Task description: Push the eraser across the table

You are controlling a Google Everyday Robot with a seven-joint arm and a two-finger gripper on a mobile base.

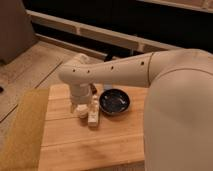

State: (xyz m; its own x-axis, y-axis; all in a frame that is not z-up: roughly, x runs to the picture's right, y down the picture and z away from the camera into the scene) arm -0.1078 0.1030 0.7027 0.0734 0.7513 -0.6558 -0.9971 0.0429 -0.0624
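The light wooden table of wide planks fills the lower middle of the camera view. My arm reaches in from the right and bends down over the table's far part. My gripper points down at the tabletop, well above it. A small pale upright block, probably the eraser, stands just to the right of the gripper.
A dark round bowl sits on the table right of the pale block, close to it. An olive-yellow mat lies along the table's left side. My own white arm hides the table's right part.
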